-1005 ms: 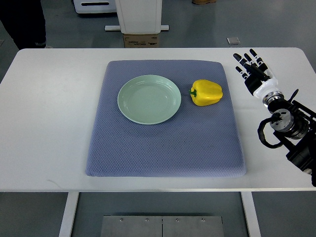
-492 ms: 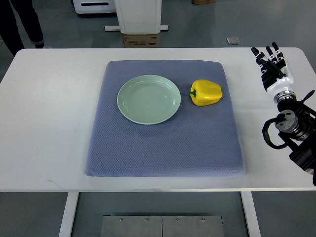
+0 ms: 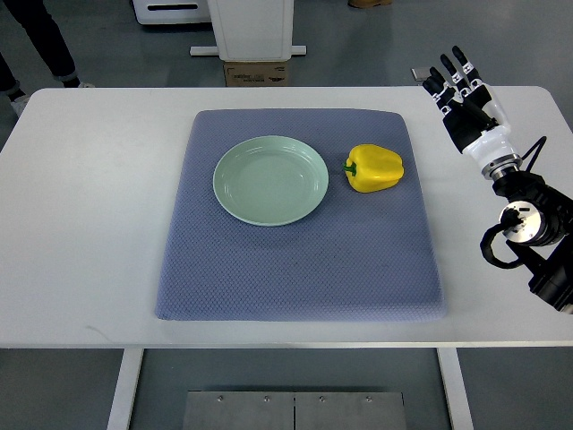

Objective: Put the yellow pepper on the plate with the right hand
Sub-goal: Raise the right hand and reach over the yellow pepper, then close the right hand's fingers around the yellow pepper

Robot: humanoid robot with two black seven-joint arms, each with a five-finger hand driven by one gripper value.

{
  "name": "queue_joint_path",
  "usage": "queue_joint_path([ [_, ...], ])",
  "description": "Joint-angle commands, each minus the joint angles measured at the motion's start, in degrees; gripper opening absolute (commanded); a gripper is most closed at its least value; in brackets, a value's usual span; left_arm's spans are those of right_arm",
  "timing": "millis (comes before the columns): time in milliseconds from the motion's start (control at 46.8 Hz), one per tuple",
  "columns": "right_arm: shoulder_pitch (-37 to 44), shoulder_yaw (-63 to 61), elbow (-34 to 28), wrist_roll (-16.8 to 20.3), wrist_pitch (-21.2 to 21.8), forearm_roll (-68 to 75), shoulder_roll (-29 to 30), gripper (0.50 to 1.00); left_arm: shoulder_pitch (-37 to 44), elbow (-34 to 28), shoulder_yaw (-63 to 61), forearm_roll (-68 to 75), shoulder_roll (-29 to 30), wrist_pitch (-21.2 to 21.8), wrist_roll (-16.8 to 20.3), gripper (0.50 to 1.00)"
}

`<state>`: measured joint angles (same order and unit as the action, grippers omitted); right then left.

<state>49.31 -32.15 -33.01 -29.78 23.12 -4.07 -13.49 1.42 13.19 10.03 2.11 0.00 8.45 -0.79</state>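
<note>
Yellow pepper (image 3: 374, 168), one only, lies on the blue mat (image 3: 300, 260) just right of the single green plate (image 3: 270, 179), untouched. The right hand (image 3: 464, 103) has swung back inward over the bench (image 3: 98, 215), fingers (image 3: 448, 74) straight, spread, empty: the reach has barely started.

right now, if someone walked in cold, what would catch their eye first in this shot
The bright yellow pepper stands out most, lying on the blue-grey mat just right of the pale green plate, close to it and not on it. Next is the robot's right hand at the table's far right corner, black fingers spread and holding nothing, well clear of the pepper.
</note>
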Motion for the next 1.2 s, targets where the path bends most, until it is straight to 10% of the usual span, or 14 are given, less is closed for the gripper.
queue_joint_path([
  [0, 1.14, 1.82, -3.01, -0.01, 0.44, -6.29, -2.06, 1.0, -0.02, -0.01, -0.01, -0.01, 0.0, -0.01, 0.0, 1.0],
  [449, 18.62, 27.57, -5.31, -5.22, -0.88, -24.05, -7.95, 0.968, -0.02, -0.01, -0.01, -0.01, 0.0, -0.01, 0.0, 1.0],
  [898, 30.58, 62.46, -4.96, -5.22, -16.87, -29.07, -3.83, 0.987, -0.02, -0.01, -0.01, -0.01, 0.0, -0.01, 0.0, 1.0],
  [1176, 30.23, 66.87, -2.67, -3.71, -19.07, -28.37, 0.83, 0.993, -0.02, -0.01, -0.01, -0.01, 0.0, -0.01, 0.0, 1.0],
])
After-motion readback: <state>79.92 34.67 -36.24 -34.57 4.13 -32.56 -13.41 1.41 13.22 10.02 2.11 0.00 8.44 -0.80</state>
